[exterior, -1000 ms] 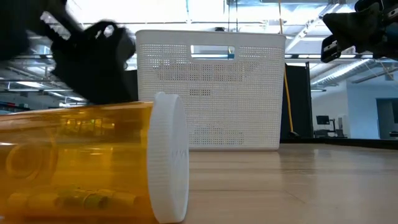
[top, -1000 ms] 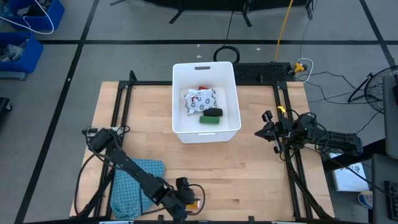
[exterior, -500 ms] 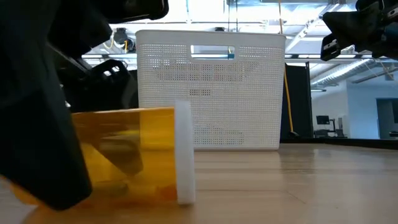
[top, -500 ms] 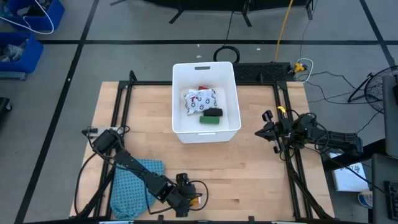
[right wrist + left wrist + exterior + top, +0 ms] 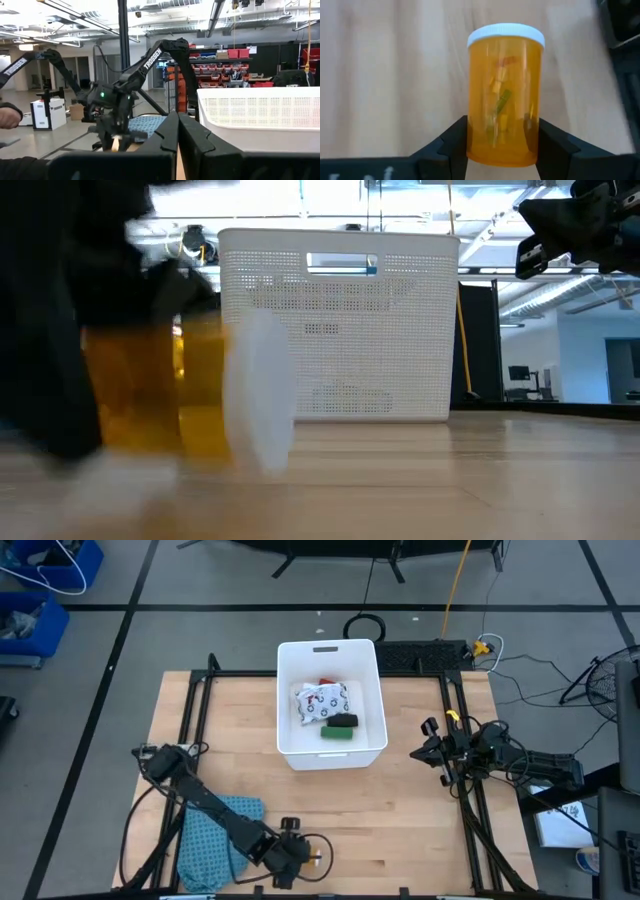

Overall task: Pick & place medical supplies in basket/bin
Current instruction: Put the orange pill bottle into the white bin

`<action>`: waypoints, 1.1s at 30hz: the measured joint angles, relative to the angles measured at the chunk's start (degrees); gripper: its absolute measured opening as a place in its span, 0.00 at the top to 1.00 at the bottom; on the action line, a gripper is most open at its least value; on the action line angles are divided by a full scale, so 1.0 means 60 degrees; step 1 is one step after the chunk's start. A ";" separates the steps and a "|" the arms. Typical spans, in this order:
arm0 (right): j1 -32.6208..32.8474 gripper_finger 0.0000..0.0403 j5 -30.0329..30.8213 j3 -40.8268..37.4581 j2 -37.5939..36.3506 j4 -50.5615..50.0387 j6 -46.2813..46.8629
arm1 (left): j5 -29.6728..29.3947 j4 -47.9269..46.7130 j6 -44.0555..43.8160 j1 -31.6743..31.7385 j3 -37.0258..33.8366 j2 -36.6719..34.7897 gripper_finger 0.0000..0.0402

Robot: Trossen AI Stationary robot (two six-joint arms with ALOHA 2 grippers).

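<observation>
The left gripper [image 5: 502,145] is closed on the orange vial [image 5: 504,95], its two dark angular fingers [image 5: 451,145] pressed against opposite sides of the translucent amber cylinder near its base. The ribbed white cap [image 5: 506,34] points away from the jaws. Small pieces show inside. Below lies the pale wood-grain table [image 5: 385,80]. Beside this gripper lies the teal textured cloth [image 5: 212,832]. Farther off, well beyond the jaws, stands the white perforated plastic bin [image 5: 340,325], rectangular with a handle slot. The right gripper [image 5: 430,750] waits beside the bin, fingers [image 5: 167,135] pressed together, empty.
</observation>
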 joint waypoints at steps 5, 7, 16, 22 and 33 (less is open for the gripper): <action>0.0000 1.00 -0.0004 0.0000 0.0000 0.0000 0.0068 | -0.2182 -0.0956 0.1064 -0.0313 0.0000 -0.1661 0.57; 0.0000 1.00 -0.0004 0.0000 0.0000 0.0000 0.0066 | -0.2949 -0.1341 0.1495 -0.0419 0.0000 -0.2578 0.57; 0.0000 1.00 -0.0007 0.0000 0.0000 0.0076 0.0066 | -0.5867 -0.2041 0.3943 -0.0281 -0.0309 -0.7025 0.56; 0.0000 1.00 -0.0011 0.0000 0.0000 0.0302 0.0245 | -0.5848 -0.0231 0.5446 0.1150 -0.2150 -0.9629 0.56; -0.0001 1.00 0.0036 0.0000 -0.0004 0.0957 0.0301 | -0.0929 0.1615 0.4219 0.7371 -0.3553 -1.0092 0.56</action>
